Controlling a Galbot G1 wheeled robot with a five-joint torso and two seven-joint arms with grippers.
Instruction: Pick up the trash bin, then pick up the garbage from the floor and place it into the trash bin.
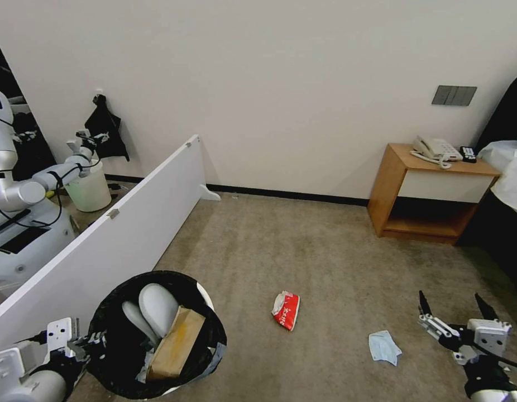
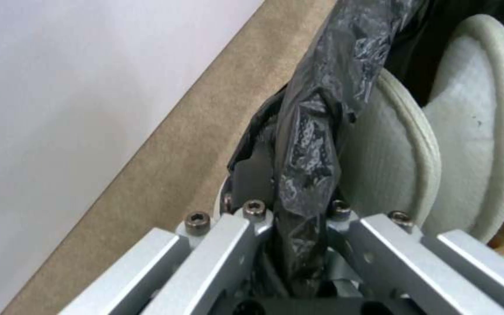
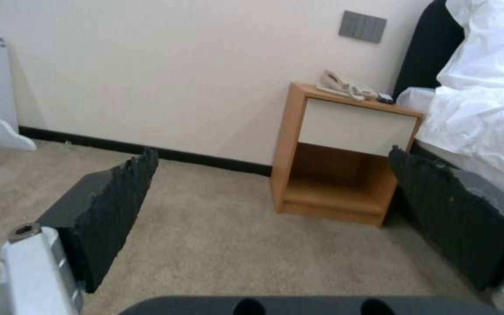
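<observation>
Trash bin (image 1: 110,357) rim clamped by left gripper (image 1: 94,339); packet's (image 1: 286,310) writing unreadable.

The robot's arms were mostly silver-grey metal. The left claw (image 2: 299,245) had brushed aluminium linkage bars held by dark hex-socket screws. The right claw (image 1: 455,312) had two pointed black fingers (image 3: 109,205) with ridged, rubbery-looking inner pads, on a white-silver bracket, with a thin black cable running back along the wrist.
</observation>
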